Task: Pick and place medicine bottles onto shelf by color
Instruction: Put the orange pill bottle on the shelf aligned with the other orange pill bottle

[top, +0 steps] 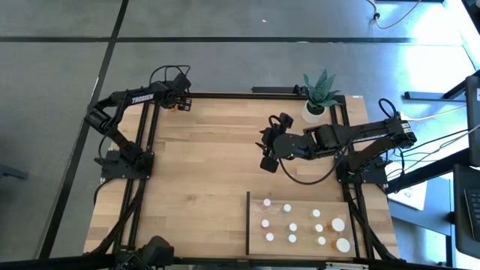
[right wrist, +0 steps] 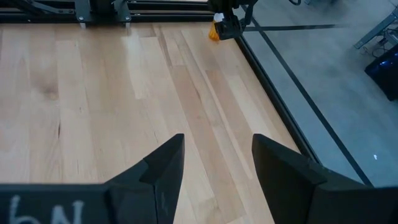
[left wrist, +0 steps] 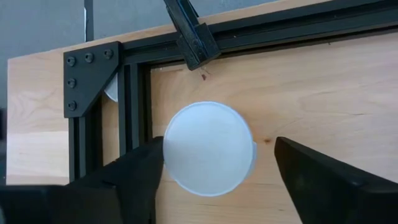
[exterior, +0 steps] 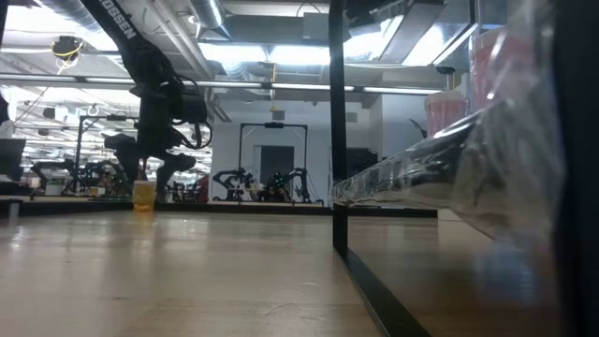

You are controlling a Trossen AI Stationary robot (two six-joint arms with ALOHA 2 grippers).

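- Orange-bodied medicine bottle (top: 180,107) with a white cap (left wrist: 208,148) stood upright at the far left corner of the tabletop (top: 210,172), just inside the black frame rail (left wrist: 134,106).
- Seen from the left wrist, the cap filled the gap between the two dark fingers (left wrist: 134,180); one finger sat at the cap's edge, the other stood apart from it.
- Left claw (top: 178,101) hung over that bottle with its jaws spread around it, not clamped on it.
- From table-top height the bottle (exterior: 143,195) rested on the wood below the left arm.
- Eleven other bottles (top: 292,226) with white caps stood on the shelf (top: 300,206) at the near right of the tabletop, in loose rows.
- Two larger caps (top: 339,225) stood at the shelf's right end.
- A thin dark upright edge (top: 248,223) ran along the shelf's left side.
- Right claw (top: 268,161) hovered above bare wood near the middle of the tabletop, well apart from the shelf, its jaws parted and holding nothing.
- Right wrist view showed the orange bottle (right wrist: 215,31) far off under the left arm.
- A green plant in a white pot (top: 316,111) stood at the far right edge.
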